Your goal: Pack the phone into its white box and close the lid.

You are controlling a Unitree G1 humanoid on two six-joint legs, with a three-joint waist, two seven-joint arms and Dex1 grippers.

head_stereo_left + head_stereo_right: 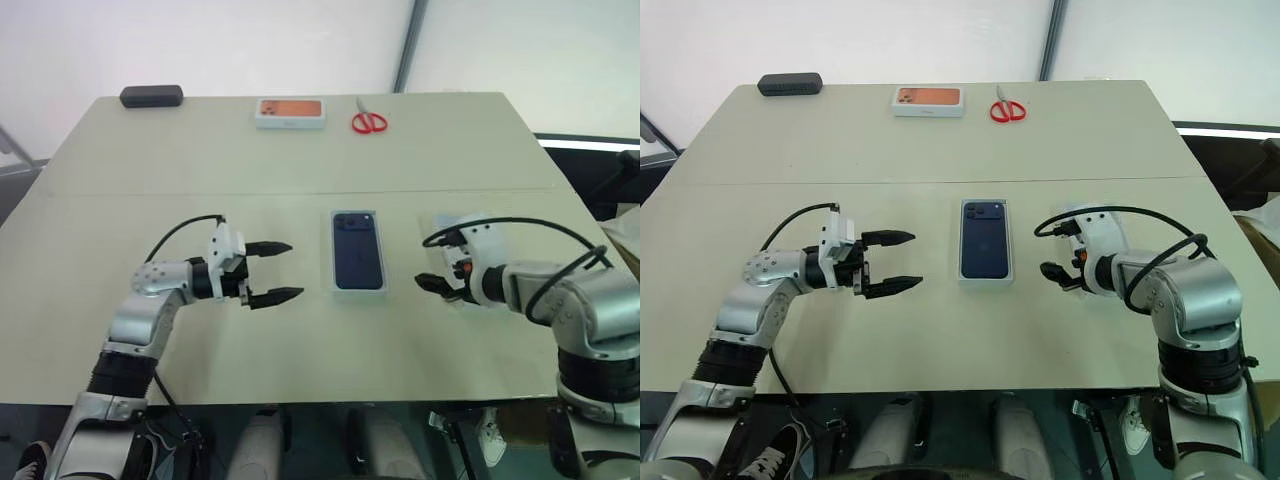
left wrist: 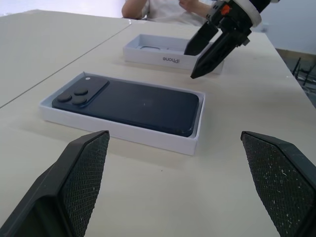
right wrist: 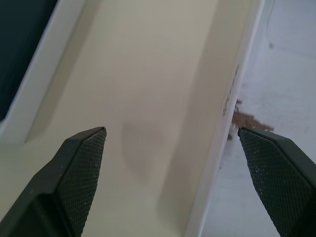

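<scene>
The dark navy phone (image 1: 358, 250) lies camera-bump up inside the shallow white box (image 2: 118, 132) at the table's middle. The lid (image 2: 148, 54), an open white tray with "iPhone" printed on its side wall, rests on the table just right of the box. My left gripper (image 1: 295, 269) hovers level to the left of the box, pointing at it, open and empty. My right gripper (image 2: 190, 65) tilts down over the lid's near edge, open, with nothing between its fingers. In the right wrist view a strip of bare table runs between the box rim (image 3: 34, 89) and the lid's wall (image 3: 232, 98).
Along the far table edge lie a black oblong case (image 1: 151, 96), a white box with an orange picture (image 1: 291, 112) and red scissors (image 1: 368, 122). A person (image 2: 163, 7) sits beyond the lid in the left wrist view. A seam (image 1: 120, 194) crosses the tabletop.
</scene>
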